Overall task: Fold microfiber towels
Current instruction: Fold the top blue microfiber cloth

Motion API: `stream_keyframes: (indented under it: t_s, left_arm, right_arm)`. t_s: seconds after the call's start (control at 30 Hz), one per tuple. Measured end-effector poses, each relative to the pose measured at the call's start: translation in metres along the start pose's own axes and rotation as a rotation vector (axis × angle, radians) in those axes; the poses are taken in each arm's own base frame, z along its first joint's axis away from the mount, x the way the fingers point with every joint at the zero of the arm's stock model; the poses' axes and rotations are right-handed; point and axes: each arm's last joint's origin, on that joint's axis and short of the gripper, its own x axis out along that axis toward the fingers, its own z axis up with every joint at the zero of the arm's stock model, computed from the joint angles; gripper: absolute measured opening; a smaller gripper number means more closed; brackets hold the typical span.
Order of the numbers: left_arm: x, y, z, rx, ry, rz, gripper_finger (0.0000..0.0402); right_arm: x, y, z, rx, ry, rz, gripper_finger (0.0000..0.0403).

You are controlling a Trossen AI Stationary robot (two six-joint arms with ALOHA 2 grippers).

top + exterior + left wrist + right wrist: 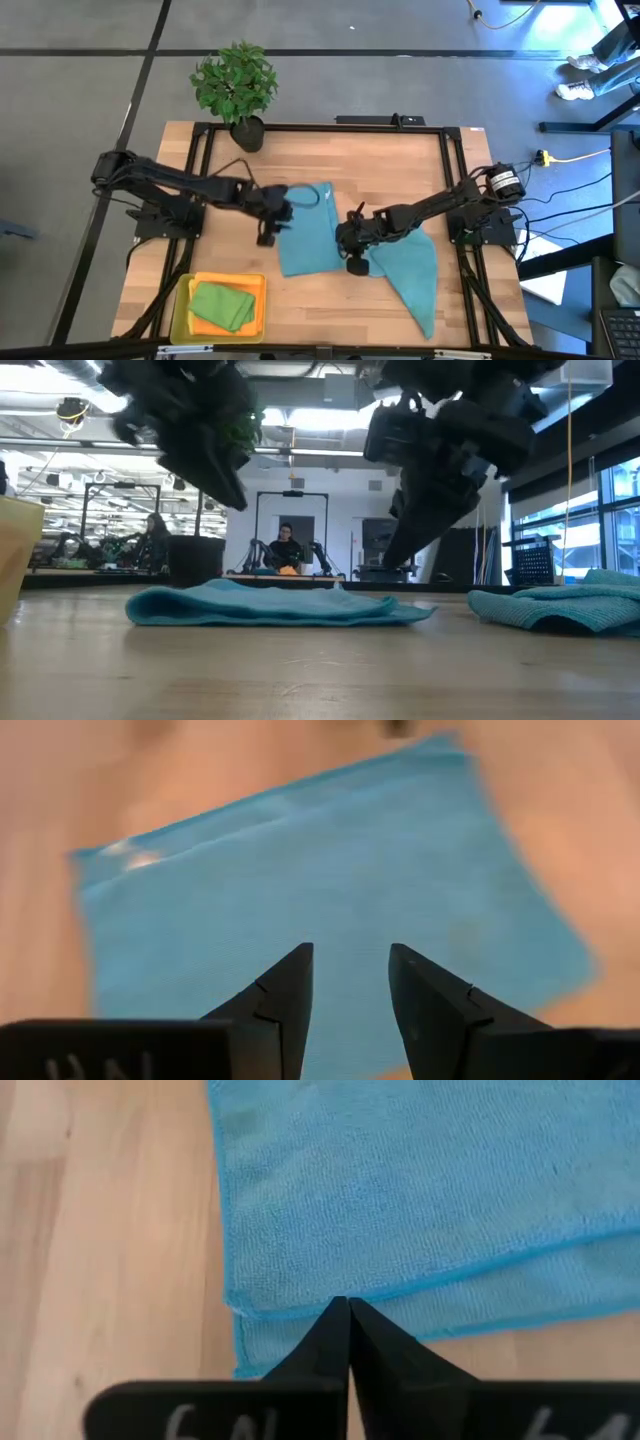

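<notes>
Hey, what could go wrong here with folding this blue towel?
The left gripper, open, holds nothing, so the folded teal towel may spring open. The right gripper, shut and empty, sits between that towel and the second teal towel; it could drag either. The folded edges look misaligned.

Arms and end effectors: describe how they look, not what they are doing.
Both arms are dark and jointed, left arm and right arm. Each end effector has two black, tapering, wedge-shaped fingers, with pale lettering on the right end effector's mount. Black cables trail beside the bases.
</notes>
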Motion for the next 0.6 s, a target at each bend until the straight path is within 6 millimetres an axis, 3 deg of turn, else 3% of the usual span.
stream_keyframes:
  t_s: [0.2, 0.37, 0.6]
  left_arm:
    - [0.0, -0.058, 0.005, 0.172, -0.042, -0.066, 0.0124]
    - [0.011, -0.102, 0.004, 0.289, -0.089, -0.102, 0.0124]
    - [0.033, -0.125, 0.008, 0.268, 0.052, -0.115, 0.0149]
  right_arm:
    - [0.0, 0.0, 0.001, -0.029, -0.016, -0.025, 0.0008]
    - [0.0, 0.001, 0.003, -0.027, -0.04, -0.017, 0.0008]
    - [0.0, 0.002, 0.005, -0.005, -0.06, -0.011, 0.0025]
